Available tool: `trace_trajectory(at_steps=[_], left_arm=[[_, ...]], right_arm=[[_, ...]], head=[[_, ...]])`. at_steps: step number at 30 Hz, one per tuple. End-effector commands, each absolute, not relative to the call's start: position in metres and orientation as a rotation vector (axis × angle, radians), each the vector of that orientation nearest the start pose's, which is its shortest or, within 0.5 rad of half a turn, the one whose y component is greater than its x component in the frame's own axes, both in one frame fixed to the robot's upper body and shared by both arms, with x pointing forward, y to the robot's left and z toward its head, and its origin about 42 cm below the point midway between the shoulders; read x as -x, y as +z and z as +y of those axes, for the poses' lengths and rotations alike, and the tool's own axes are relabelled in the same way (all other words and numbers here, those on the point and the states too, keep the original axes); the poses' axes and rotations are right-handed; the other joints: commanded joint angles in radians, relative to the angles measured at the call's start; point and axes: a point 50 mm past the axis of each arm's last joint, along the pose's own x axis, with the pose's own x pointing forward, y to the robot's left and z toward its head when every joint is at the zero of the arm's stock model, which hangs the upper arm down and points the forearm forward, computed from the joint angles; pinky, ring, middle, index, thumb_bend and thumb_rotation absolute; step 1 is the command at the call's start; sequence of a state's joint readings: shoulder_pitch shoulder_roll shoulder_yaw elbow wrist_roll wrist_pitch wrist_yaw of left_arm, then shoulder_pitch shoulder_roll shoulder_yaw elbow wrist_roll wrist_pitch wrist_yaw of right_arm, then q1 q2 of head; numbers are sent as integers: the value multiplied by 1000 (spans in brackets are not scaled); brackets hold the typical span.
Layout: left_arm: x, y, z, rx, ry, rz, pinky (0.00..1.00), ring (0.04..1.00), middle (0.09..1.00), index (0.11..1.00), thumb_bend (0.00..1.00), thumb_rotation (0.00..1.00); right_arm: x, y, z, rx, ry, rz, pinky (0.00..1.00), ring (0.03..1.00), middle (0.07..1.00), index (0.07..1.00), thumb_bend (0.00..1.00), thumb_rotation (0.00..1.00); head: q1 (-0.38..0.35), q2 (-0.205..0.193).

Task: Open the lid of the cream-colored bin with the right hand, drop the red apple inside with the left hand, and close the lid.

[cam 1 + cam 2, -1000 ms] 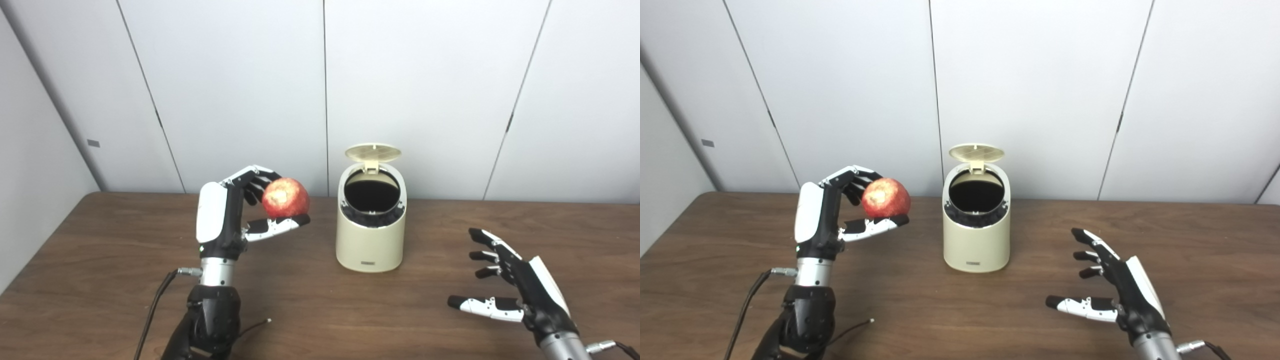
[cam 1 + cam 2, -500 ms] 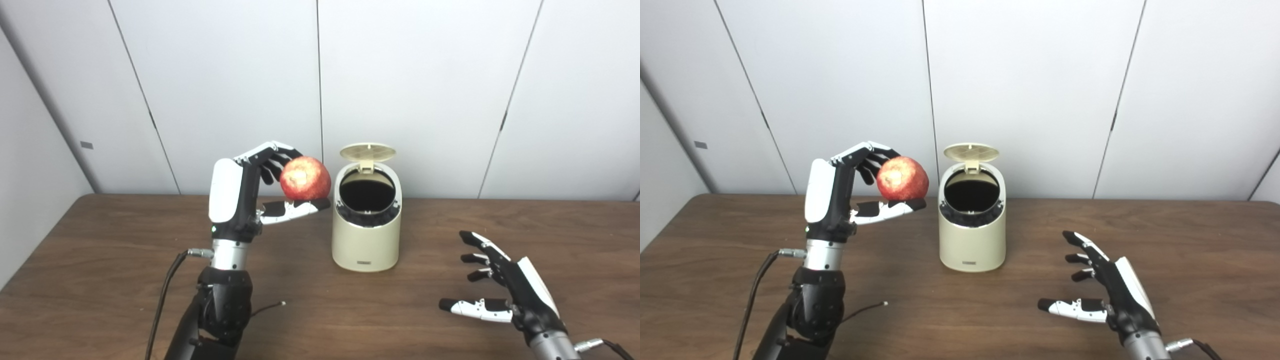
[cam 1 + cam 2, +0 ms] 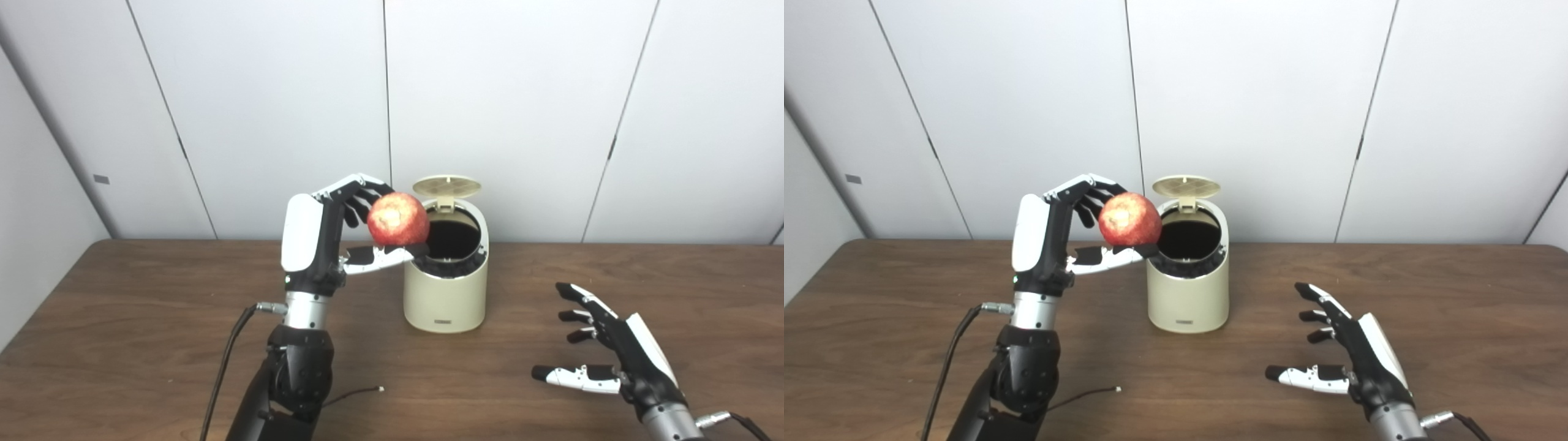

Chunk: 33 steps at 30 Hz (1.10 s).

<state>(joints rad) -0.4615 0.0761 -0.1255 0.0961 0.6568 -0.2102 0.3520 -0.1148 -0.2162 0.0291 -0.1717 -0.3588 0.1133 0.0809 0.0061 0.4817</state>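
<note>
The cream-colored bin [image 3: 446, 294] stands on the table near the back wall, its round lid [image 3: 446, 183] tipped up and its dark inside showing. My left hand [image 3: 331, 236] is raised and shut on the red apple [image 3: 398, 219], which overlaps the bin's left rim at the opening's height. My right hand [image 3: 612, 355] is open and empty, low over the table to the bin's right and nearer to me. The apple [image 3: 1129, 219], the bin [image 3: 1188, 288] and both hands also show in the right eye view.
The brown wooden table [image 3: 122, 318] reaches to the white panelled wall. A black cable [image 3: 229, 343] hangs from my left wrist, and a thin wire [image 3: 355, 394] lies on the table beside the left forearm.
My left hand has carried the apple up and to the right, from well left of the bin to its left rim. The right hand has stayed put. The camera has shifted slightly.
</note>
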Motion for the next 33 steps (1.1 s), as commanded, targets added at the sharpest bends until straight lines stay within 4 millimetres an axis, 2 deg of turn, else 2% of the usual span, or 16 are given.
trace_trajectory(at_steps=[1, 15, 33], left_arm=[[-408, 267, 155, -616, 159, -814, 281, 368, 472, 486, 526, 0], [-436, 256, 135, -609, 125, -800, 281, 363, 465, 489, 527, 0], [-459, 243, 112, -632, 105, -749, 278, 366, 456, 497, 527, 0]], right_arm=[[-320, 192, -253, 570, 41, -235, 637, 782, 881, 866, 774, 201], [-318, 195, -253, 569, 28, -241, 631, 795, 893, 873, 794, 232], [-317, 200, -251, 560, 19, -253, 615, 791, 889, 865, 799, 233]], head=[[-2, 2], [-26, 2], [-37, 4]])
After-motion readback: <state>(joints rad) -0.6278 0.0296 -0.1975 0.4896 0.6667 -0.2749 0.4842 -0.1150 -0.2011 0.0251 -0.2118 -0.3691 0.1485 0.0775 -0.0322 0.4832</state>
